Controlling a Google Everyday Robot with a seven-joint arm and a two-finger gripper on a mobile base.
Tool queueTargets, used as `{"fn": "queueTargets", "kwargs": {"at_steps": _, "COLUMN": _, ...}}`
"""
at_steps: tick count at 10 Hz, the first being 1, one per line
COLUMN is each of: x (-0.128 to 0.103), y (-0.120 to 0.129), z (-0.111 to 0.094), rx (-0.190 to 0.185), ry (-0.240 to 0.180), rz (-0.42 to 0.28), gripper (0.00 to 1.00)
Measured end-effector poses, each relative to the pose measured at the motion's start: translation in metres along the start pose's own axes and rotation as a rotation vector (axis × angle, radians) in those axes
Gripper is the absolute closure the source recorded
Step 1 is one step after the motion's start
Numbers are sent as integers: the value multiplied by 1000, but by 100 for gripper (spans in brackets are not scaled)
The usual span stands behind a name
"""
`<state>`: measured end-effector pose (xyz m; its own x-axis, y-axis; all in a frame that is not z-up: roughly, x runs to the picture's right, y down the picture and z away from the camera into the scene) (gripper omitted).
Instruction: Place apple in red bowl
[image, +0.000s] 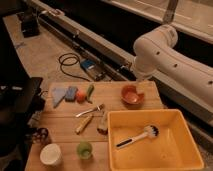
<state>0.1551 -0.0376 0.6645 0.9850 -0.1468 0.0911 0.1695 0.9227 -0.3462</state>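
The apple (80, 96) is a small orange-red fruit on the wooden table's far left, between a blue sponge (71, 93) and a long green vegetable (90, 91). The red bowl (132, 95) stands at the table's far right with nothing showing inside. My white arm (165, 55) reaches in from the right. Its gripper end (136, 75) hangs just behind and above the bowl, far to the right of the apple.
A big yellow tub (172, 155) holding a dish brush (137, 137) fills the near right. Utensils (90, 111) lie mid-table. A green cup (84, 149) and a white cup (50, 154) stand at the front left. A blue cloth (58, 95) lies at the far left.
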Motion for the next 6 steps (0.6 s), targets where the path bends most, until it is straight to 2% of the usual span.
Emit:
{"fn": "queueTargets", "kwargs": {"at_steps": 1, "x": -5, "y": -3, "z": 8, "rx": -2, "ry": -11, "rz": -24, "gripper": 27}}
{"fn": "queueTargets", "kwargs": {"at_steps": 3, "x": -36, "y": -8, "z": 17, "rx": -6, "ry": -45, "rz": -83, "gripper": 27}}
{"fn": "queueTargets", "kwargs": {"at_steps": 4, "x": -56, "y": -11, "z": 24, "rx": -11, "ry": -66, "rz": -106, "gripper": 27}}
{"fn": "queueTargets", "kwargs": {"at_steps": 6, "x": -113, "y": -20, "z": 39, "rx": -16, "ry": -121, "rz": -163, "gripper": 27}}
